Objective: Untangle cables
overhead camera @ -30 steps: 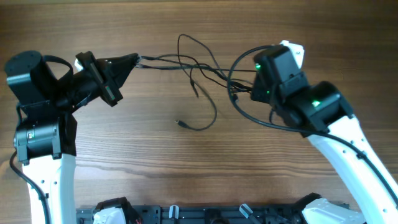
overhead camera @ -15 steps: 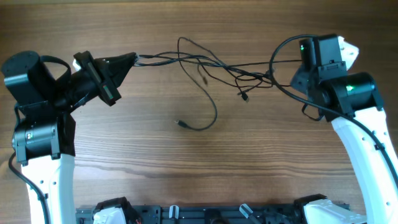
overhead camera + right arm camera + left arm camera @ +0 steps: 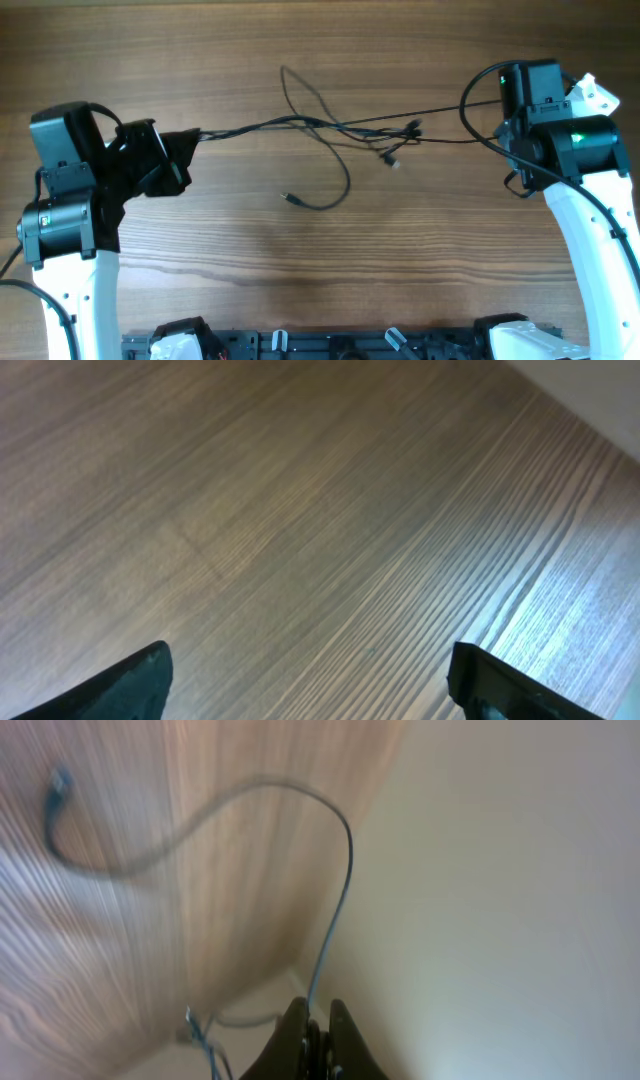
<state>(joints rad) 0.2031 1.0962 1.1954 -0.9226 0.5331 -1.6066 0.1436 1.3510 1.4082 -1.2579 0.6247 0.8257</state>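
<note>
Between the left gripper's [image 3: 317,1012] pressed-together fingers, several strands of the cables [image 3: 262,124] are pinched. Right gripper [image 3: 310,665] is spread wide, with no cord between its fingers. Since a second ago both arms have drawn apart. The bundle now runs nearly straight across the table [image 3: 330,260], with the knot [image 3: 398,138] pulled tighter right of centre. One plug end [image 3: 287,198] lies slack below.
</note>
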